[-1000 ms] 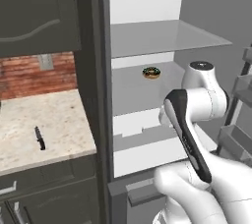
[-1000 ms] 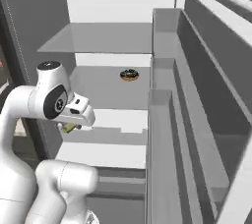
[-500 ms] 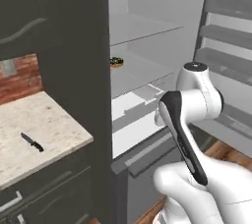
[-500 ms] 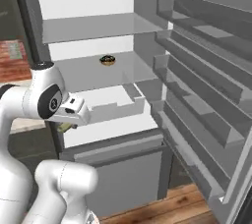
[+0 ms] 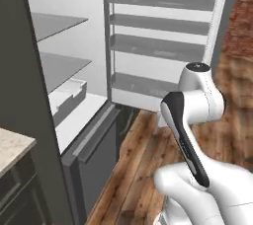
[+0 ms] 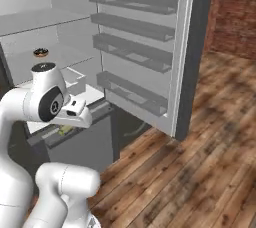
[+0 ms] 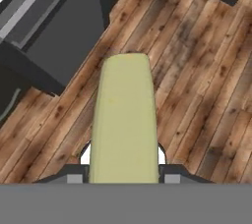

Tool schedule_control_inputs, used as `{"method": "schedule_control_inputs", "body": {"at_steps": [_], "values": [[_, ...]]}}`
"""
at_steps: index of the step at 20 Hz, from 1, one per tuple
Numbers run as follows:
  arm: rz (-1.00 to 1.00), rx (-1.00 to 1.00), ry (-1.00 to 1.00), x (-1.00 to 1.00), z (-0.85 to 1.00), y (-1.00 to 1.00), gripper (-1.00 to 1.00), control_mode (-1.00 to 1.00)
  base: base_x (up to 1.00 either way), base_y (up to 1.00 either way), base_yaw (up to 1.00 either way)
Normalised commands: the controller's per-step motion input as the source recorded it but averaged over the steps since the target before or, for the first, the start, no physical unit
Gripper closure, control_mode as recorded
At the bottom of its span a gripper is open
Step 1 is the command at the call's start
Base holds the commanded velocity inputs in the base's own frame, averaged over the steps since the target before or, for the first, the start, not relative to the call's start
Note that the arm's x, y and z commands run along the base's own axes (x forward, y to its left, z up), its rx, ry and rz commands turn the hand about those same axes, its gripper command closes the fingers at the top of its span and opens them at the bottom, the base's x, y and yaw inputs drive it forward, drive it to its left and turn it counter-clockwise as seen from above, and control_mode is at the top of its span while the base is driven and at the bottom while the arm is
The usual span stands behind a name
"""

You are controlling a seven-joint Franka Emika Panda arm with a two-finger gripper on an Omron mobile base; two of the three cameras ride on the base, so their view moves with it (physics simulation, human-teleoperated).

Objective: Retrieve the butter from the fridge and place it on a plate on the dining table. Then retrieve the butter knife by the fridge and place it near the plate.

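Note:
The butter [image 7: 125,120], a pale yellow-green block, fills the middle of the hand view, and my gripper [image 7: 123,176] is shut on it over the wooden floor. In the right base view a bit of the butter [image 6: 65,130] peeks out under the white hand, which is tucked close to my body. The fridge [image 5: 74,76] stands open to the left, its white shelves nearly bare. Its door [image 6: 145,47] is swung wide, with grey door racks facing me.
A small dark round thing [image 6: 40,52] lies on a fridge shelf. A corner of the stone counter [image 5: 12,150] shows at the left. Wooden floor [image 6: 200,162] spreads to the right, up to a brick wall [image 6: 235,12].
The whole picture has swung right with the base. The fridge has slid left and the black knife on the counter has left the view. The butter stays gripped.

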Motion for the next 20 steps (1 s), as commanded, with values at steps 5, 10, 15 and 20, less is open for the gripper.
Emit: {"method": "schedule_control_inputs", "body": {"at_steps": [5, 10, 15, 20], "values": [[0.0, 0.0, 0.0, 0.0, 0.0, 0.0, 1.0, 1.0, -0.27, -0.13, -0.83], [0.0, 0.0, 0.0, 0.0, 0.0, 0.0, 1.0, 1.0, -0.07, -0.84, -0.65], [0.0, 0.0, 0.0, 0.0, 0.0, 0.0, 1.0, 1.0, 0.0, -0.91, -0.53], [0.0, 0.0, 0.0, 0.0, 0.0, 0.0, 1.0, 1.0, 0.45, -0.13, -0.16]]}}
